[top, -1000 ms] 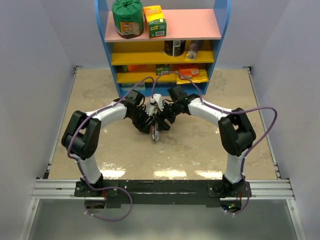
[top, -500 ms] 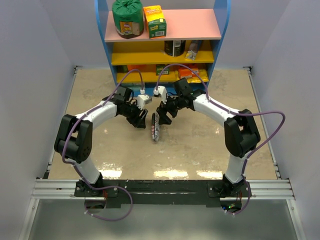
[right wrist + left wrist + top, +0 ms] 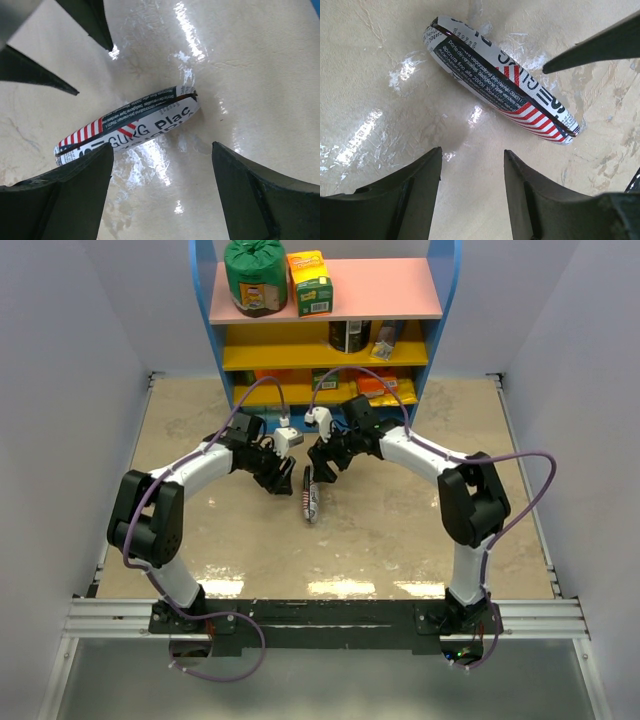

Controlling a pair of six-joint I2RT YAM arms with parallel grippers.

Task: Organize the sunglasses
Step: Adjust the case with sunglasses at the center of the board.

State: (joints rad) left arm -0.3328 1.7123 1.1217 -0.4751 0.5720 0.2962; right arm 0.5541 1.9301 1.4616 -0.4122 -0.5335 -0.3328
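Observation:
The sunglasses are not visible in any view. A closed grey-white pouch (image 3: 311, 496) with flag print and lettering lies on the table between the two grippers. It also shows in the left wrist view (image 3: 495, 85) and the right wrist view (image 3: 135, 125). My left gripper (image 3: 281, 478) (image 3: 472, 150) is open and empty, just left of the pouch's far end and not touching it. My right gripper (image 3: 322, 472) (image 3: 162, 145) is open and empty, just right of that same end and also apart from it.
A blue shelf unit (image 3: 325, 300) stands at the back, close behind both grippers. Its pink top holds a green pack (image 3: 255, 276) and a yellow-green box (image 3: 310, 282); cans and packets sit on the yellow shelves. White walls flank the table.
A second ago both grippers were close together at the pouch. They have risen a little and shifted slightly toward the shelf. The pouch stays on the table.

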